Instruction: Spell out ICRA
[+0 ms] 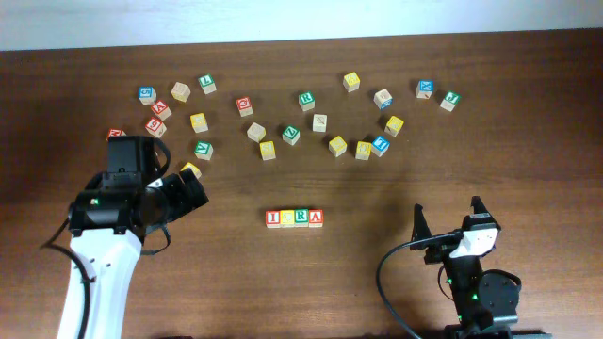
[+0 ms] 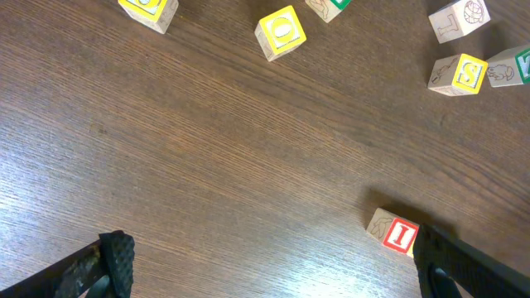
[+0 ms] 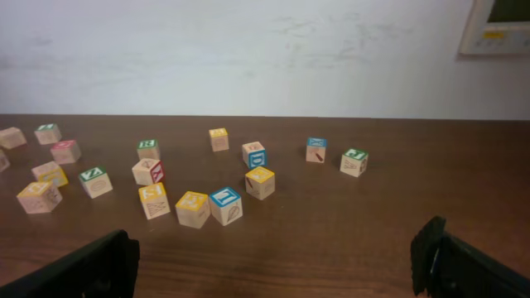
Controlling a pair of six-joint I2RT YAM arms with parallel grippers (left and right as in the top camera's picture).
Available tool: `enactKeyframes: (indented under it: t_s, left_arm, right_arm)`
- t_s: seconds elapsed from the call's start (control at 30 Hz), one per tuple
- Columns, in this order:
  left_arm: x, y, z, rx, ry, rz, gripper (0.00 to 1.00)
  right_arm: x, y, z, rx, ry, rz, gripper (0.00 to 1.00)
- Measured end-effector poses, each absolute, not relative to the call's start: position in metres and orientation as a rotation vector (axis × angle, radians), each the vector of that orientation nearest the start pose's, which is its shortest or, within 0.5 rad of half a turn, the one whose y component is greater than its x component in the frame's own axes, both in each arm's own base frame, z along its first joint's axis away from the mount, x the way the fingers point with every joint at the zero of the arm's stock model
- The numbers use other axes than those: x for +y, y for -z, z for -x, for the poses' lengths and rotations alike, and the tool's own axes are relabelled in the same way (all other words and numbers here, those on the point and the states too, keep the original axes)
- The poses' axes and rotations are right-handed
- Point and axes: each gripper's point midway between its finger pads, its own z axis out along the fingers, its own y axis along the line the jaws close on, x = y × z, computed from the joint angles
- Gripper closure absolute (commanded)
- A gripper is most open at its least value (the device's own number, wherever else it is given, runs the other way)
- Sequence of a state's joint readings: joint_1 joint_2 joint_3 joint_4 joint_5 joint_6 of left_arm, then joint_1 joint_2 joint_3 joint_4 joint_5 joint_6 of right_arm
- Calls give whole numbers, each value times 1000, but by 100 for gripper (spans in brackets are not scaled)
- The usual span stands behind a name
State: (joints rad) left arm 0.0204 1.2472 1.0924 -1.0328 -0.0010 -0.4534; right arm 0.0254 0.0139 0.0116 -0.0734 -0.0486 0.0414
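White wall (image 3: 248, 50) behind scattered blocks (image 3: 192, 209), in right-wrist and overhead views

Overhead tally: wooden letter blocks (image 1: 198, 121), 27 in all. 4 sit in the touching row (image 1: 294, 218) at mid-table. 23 lie loose beyond it, 2 of those partly hidden by the left arm (image 1: 94, 273). Arms: 2, counting the right arm (image 1: 482, 292). Grippers: 2, namely left gripper (image 2: 269, 248) and right gripper (image 1: 447, 218). 1 table (image 1: 528, 169).

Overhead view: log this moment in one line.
ICRA row complete | left pincer open, empty | right pincer open, empty | spare blocks scattered
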Motion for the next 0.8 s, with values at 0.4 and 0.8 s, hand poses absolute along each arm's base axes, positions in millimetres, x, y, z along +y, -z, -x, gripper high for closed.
enactKeyframes:
  t_s: [0.4,0.8]
  left_arm:
    - [6,-157,-279,2688,114,649,1]
    - [6,-157,-279,2688,114,649,1]
  right_arm:
    - [14,-158,-246,1646,-54,59,2]
    - [14,-158,-246,1646,-54,59,2]
